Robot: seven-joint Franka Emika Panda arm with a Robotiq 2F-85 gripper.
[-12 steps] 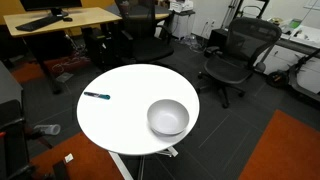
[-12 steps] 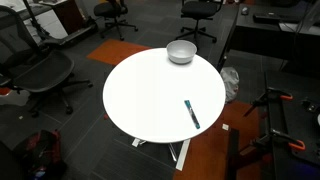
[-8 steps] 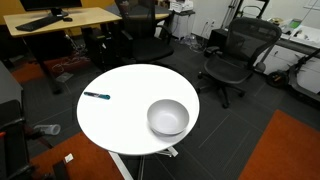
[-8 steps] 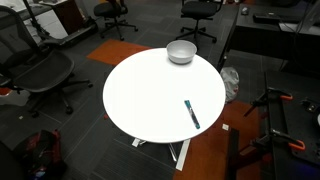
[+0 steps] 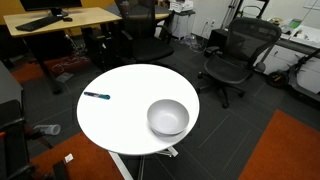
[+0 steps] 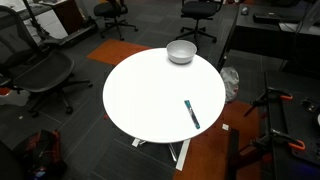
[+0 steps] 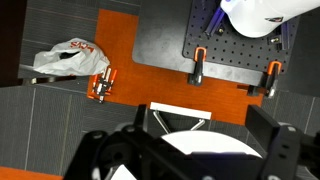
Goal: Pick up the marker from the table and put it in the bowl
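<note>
The gripper looks spread and empty, and the thin marker lies flat near the left edge of the table, well apart from the bowl, so a skewed pinch could roll it overboard.

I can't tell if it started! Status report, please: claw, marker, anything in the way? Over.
Claw open, holding nothing. Marker lying on table, apart from bowl. Nothing between them.

The round white table is plain; the deep round bowl is whitish-grey, the thin pen-like marker dark with teal-blue, the carpet patch orange.
</note>
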